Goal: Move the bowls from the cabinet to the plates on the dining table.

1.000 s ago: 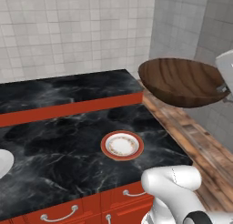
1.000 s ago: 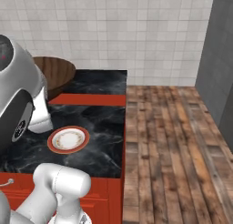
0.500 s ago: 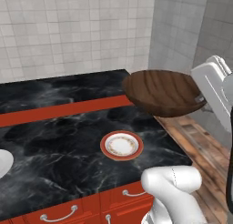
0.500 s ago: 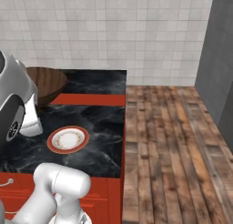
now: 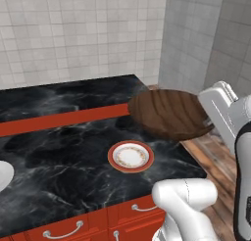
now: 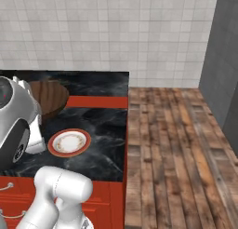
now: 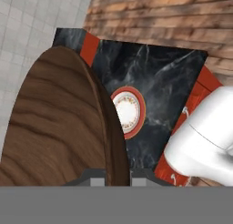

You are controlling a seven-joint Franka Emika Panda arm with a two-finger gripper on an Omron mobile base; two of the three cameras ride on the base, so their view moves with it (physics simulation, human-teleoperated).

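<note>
Nearest the base, at 6 o'clock in the left base view, red drawers [image 5: 73,225] with small silver handles ran under the front edge of the desk [image 5: 63,161]. Its top was black marble with white veins, crossed from 9 toward 3 o'clock by a red raised strip [image 5: 63,118]. On the marble, just on the near side of that strip, lay a small round plate [image 5: 130,156] with a red rim and a white, patterned centre. At the 9 o'clock edge of that view the curve of a second white plate [image 5: 4,174] showed, well apart from the first.

Above the desk's right-hand end, at about 2 o'clock from the red-rimmed plate, the wide dark brown wood-grain bowl [image 5: 169,113] hung in the air, tilted and clear of the marble. The claw [image 7: 117,175] was clamped on its rim; in the hand view the rim ran between the two dark finger tips [image 7: 93,177], with the bowl spreading to 10 o'clock and the red-rimmed plate below it at about 12 o'clock.

Beyond the desk's right end, a brown wooden plank floor [image 6: 172,149] stretched toward 12 o'clock. Farthest off stood a wall of pale grey-white square tiles [image 6: 116,32], met at 3 o'clock in the right base view by a plain dark grey wall [image 6: 223,56].
</note>
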